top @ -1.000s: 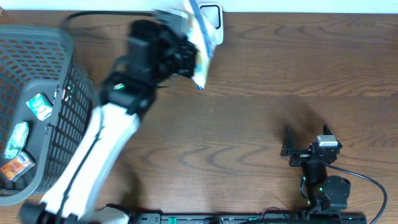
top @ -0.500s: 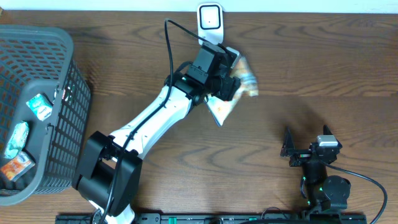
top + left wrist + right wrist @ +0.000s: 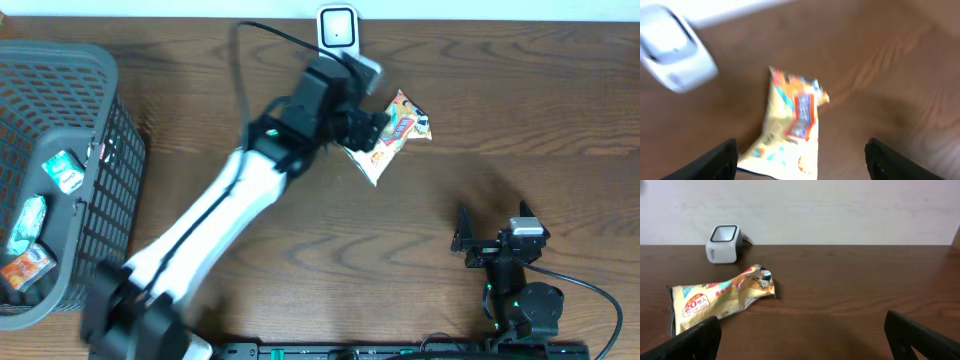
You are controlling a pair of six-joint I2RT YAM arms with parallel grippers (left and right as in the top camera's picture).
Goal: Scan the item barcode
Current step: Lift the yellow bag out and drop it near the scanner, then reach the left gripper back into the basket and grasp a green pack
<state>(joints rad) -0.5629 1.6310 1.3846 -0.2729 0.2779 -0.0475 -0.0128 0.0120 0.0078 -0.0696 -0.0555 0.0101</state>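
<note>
Wooden table [image 3: 520, 110]: snack packet [image 3: 397, 133] lies flat, just right of scanner [image 3: 337, 28]. Left gripper [image 3: 801, 150] spread wide over packet, grasping nothing. Right gripper [image 3: 801, 322] wide, empty, well apart.

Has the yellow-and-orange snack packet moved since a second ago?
Yes. The yellow-and-orange plastic snack packet shifted right of and away from the white boxy barcode scanner.
</note>
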